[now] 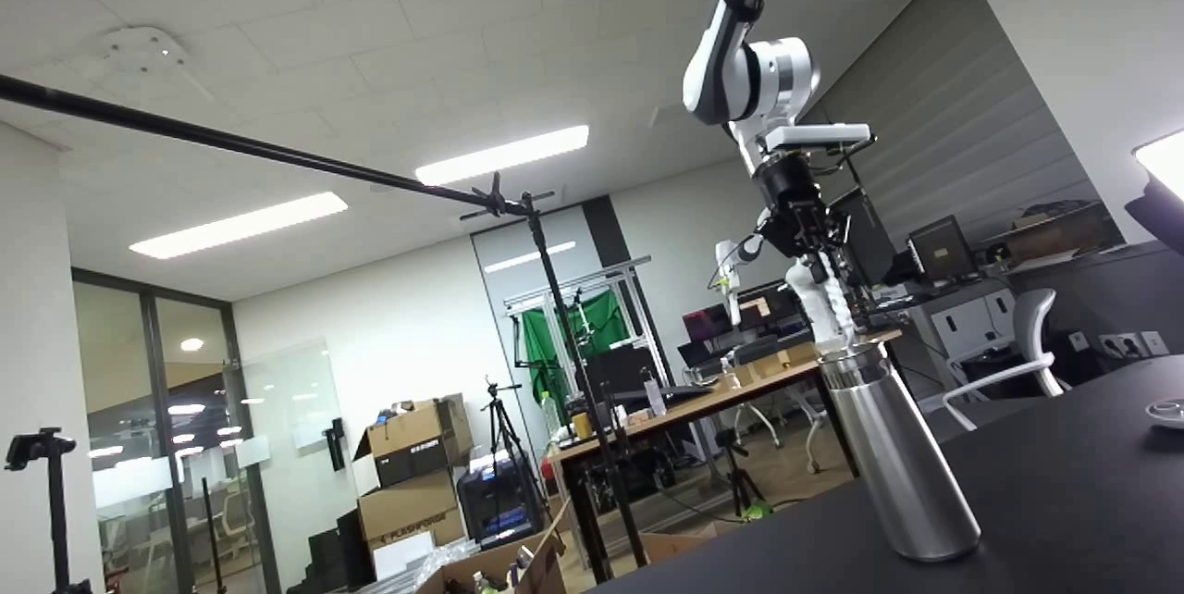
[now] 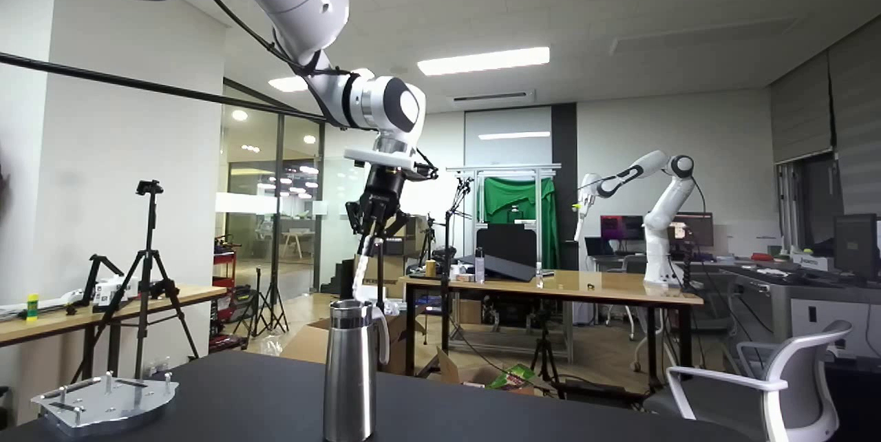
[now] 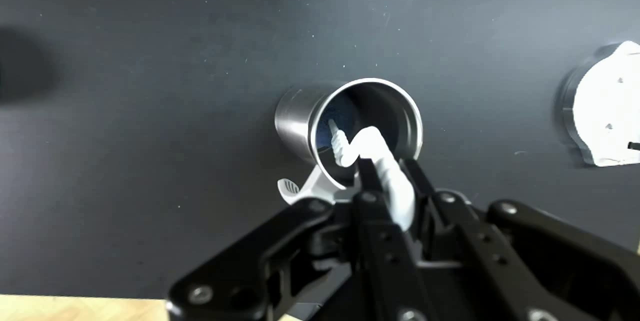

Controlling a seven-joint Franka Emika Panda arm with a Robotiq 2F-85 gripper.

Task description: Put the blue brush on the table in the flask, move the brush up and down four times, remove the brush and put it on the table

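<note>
My gripper (image 3: 387, 165) is shut on the white twisted handle of the brush (image 3: 399, 192) in the wrist view. The brush reaches down through the mouth of the steel flask (image 3: 300, 117), and dark blue bristles (image 3: 341, 111) show inside it. In both exterior views the flask (image 1: 902, 474) (image 2: 349, 376) stands upright on the black table (image 2: 261, 387). The gripper (image 1: 816, 252) (image 2: 372, 230) is above the flask with the brush handle (image 1: 838, 303) (image 2: 361, 266) slanting down into the opening. The brush's lower end is hidden in the exterior views.
The flask's light handle (image 3: 316, 187) sticks out from its side, near the gripper. A metal plate with upright pins (image 2: 110, 401) lies on the table and also shows in the wrist view (image 3: 607, 106). A chair (image 2: 781, 380) stands beyond the table.
</note>
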